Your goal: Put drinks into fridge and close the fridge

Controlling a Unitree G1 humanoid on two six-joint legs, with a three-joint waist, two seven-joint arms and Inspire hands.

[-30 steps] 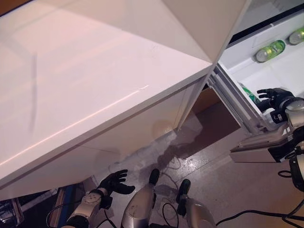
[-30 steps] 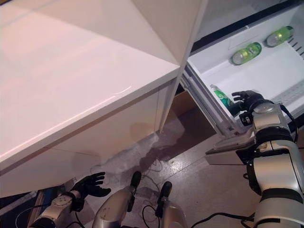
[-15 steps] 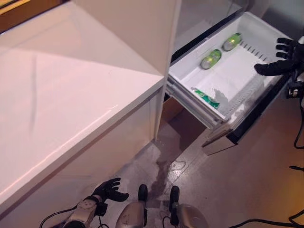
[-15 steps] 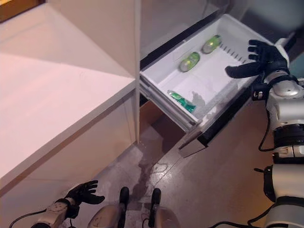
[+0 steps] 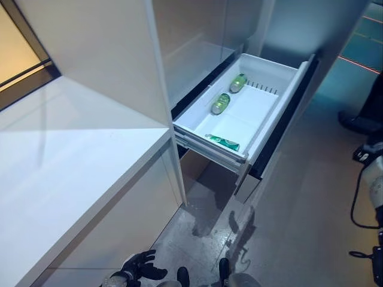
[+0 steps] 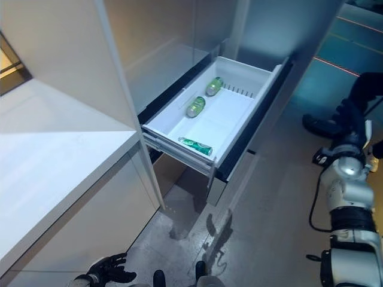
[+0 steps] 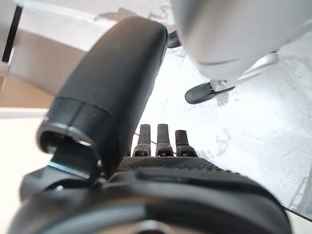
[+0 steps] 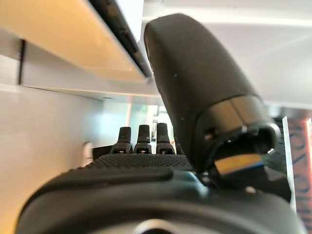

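Note:
The fridge's white drawer (image 5: 276,110) stands pulled out. Green drinks lie in it: two toward the back (image 5: 237,82) (image 5: 219,103) and one flat near the front wall (image 5: 222,142). My left hand (image 5: 136,267) hangs low by the floor, far from the drawer; its wrist view shows the fingers (image 7: 161,141) straight and empty. My right arm shows at the right edge of the right eye view, well away from the drawer. My right hand (image 8: 141,168) is open, with straight fingers and a raised thumb, and holds nothing.
A white counter (image 5: 72,161) fills the left side, with a tall cabinet panel (image 5: 102,54) above it. The grey fridge front (image 6: 281,30) rises behind the drawer. A dark shape like a person's leg and shoe (image 6: 326,122) stands on the floor at the right.
The camera has swung and now looks from further back. My right hand moved away from the front green drink in the drawer, rose open over it, then drew away to the right.

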